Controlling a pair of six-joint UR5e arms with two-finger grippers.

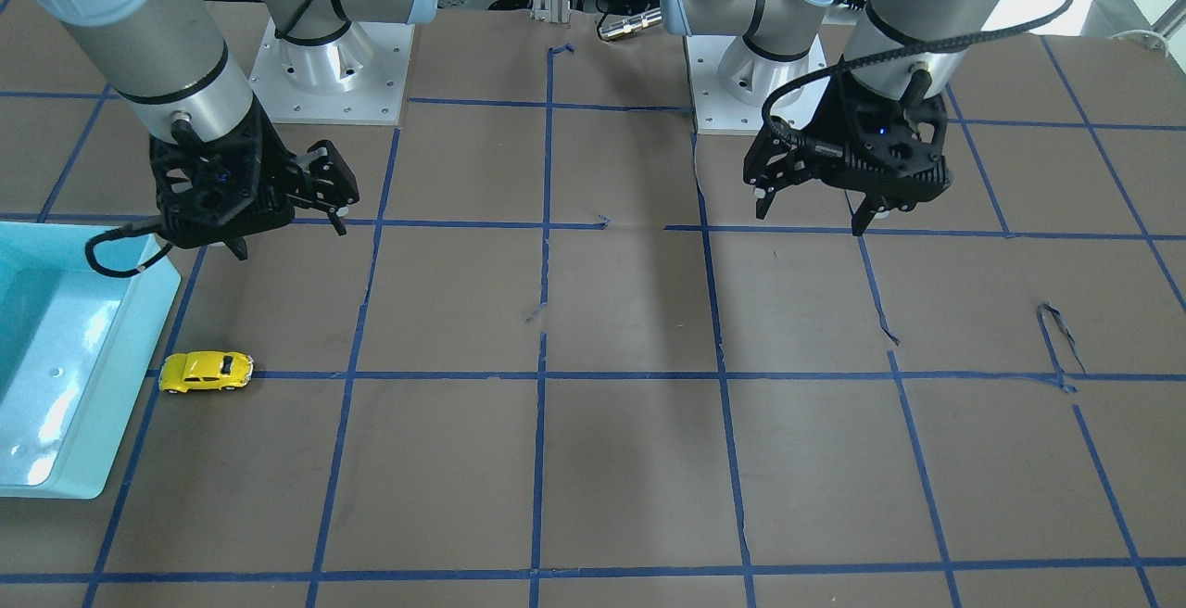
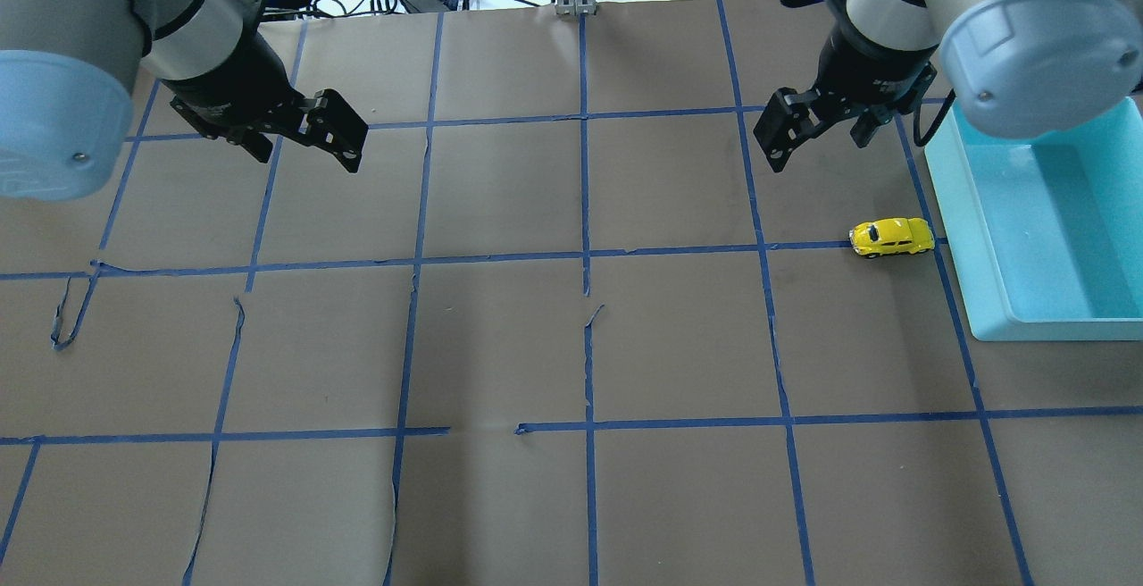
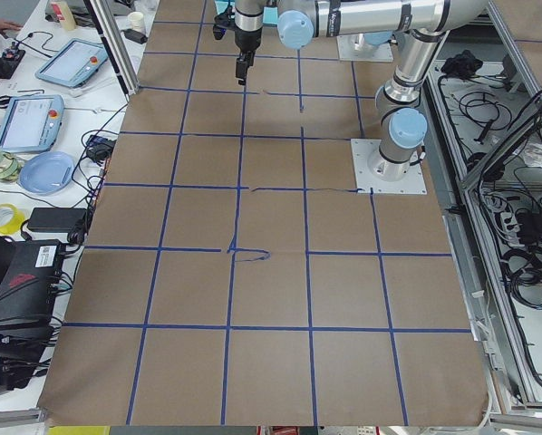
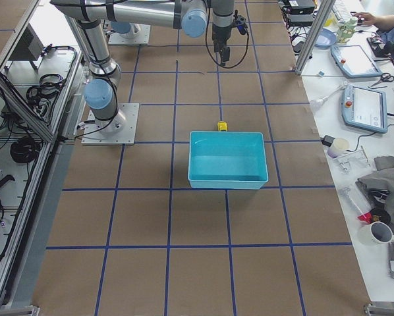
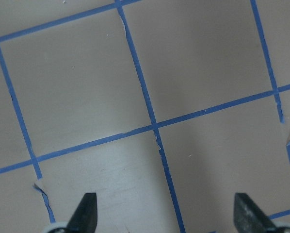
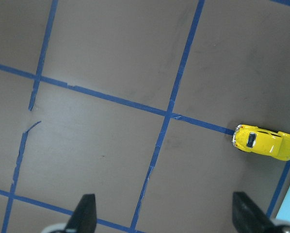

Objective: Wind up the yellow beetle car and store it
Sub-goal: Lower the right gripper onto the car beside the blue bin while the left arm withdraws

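yellow beetle car [image 2: 891, 238] on its wheels on table [image 2: 580, 345], over a blue tape line [image 2: 804, 246], just beside turquoise bin [image 2: 1054, 329], not touching it, right claw [image 2: 820, 135] hovering beyond it, spread, empty, left claw [image 2: 304, 150] well apart across table, spread, empty

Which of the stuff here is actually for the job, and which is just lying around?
For the job: yellow beetle car; teal bin, likely the storage; right hand, open and nearest the car.
Lying about: blue plate; mug; both on side benches.
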